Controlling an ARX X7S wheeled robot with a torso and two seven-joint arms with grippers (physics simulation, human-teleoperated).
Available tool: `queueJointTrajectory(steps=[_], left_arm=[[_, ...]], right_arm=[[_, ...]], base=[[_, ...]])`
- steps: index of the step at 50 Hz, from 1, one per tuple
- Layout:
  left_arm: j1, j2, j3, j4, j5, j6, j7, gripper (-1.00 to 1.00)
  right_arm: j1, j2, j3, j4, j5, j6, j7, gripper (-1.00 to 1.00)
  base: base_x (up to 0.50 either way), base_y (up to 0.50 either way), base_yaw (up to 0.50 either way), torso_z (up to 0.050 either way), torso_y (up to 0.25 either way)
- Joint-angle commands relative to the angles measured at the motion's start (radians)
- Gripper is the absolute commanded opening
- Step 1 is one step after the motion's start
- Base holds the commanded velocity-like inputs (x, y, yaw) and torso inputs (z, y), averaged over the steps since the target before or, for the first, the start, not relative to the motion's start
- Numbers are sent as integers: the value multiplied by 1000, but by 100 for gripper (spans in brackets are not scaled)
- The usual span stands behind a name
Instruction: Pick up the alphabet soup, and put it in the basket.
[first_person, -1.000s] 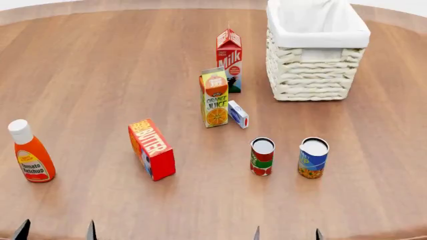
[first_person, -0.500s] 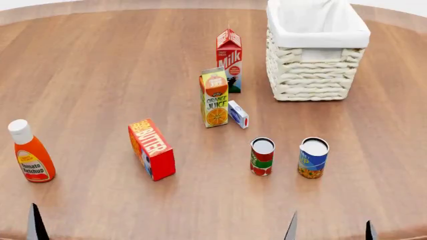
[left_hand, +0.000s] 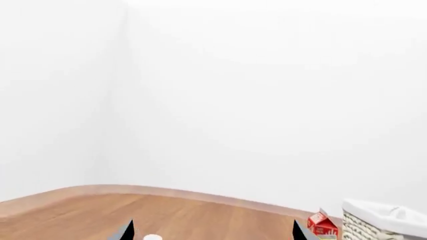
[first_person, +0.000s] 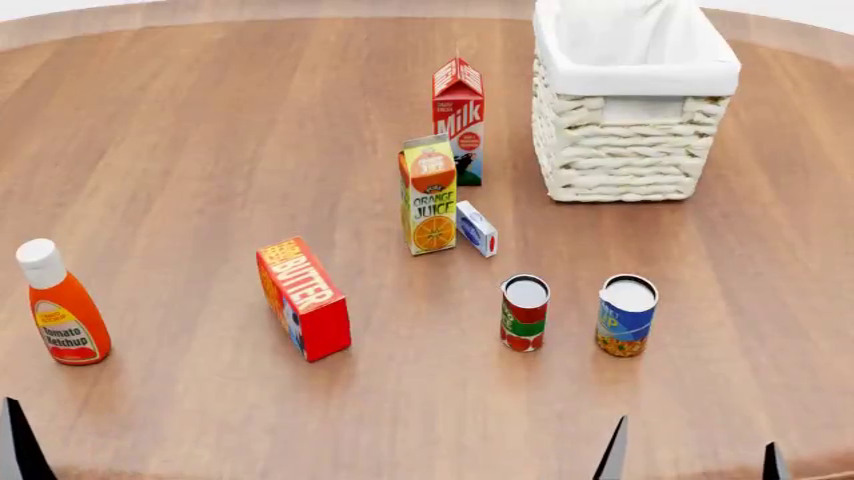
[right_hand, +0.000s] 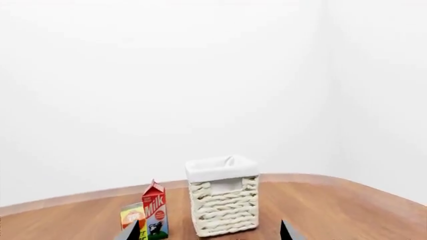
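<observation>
The alphabet soup (first_person: 626, 316), a blue can with a yellow-orange band, stands upright on the table at the front right, to the right of a red-and-green can (first_person: 523, 313). The cream wicker basket (first_person: 621, 150) with a white liner stands at the far right; it also shows in the right wrist view (right_hand: 223, 210) and the left wrist view (left_hand: 373, 231). My right gripper (first_person: 691, 462) is open and empty near the front edge, in front of the soup and apart from it. My left gripper (left_hand: 212, 236) is open and empty; only one fingertip (first_person: 16, 445) shows in the head view, at the front left.
A milk carton (first_person: 458, 118), an orange juice carton (first_person: 430, 195) and a small blue-white box (first_person: 477, 229) stand mid-table. A red butter box (first_person: 304, 298) stands left of centre. A ketchup bottle (first_person: 60, 310) stands at the far left.
My right gripper's fingertips have moved right and further into view, spread wider. My left gripper's fingertips have moved left, one out of the head view. The objects have not moved.
</observation>
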Motion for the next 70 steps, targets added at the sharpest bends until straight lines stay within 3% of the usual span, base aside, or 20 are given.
queueJointTrajectory(steps=[1, 8, 70], left_arm=[[1, -13, 9, 2, -5, 10, -19, 100], [-7, -22, 26, -15, 63, -8, -41, 100], [6, -70, 64, 6, 49, 9, -105, 100]], right_arm=[[5, 12, -13, 8, 11, 6, 10, 100], [8, 17, -22, 12, 3, 6, 18, 100], [18, 62, -58, 16, 50, 37, 62, 100]], base=[[0, 0, 0, 0, 0], [0, -81, 0, 0, 0], [0, -153, 0, 0, 0]])
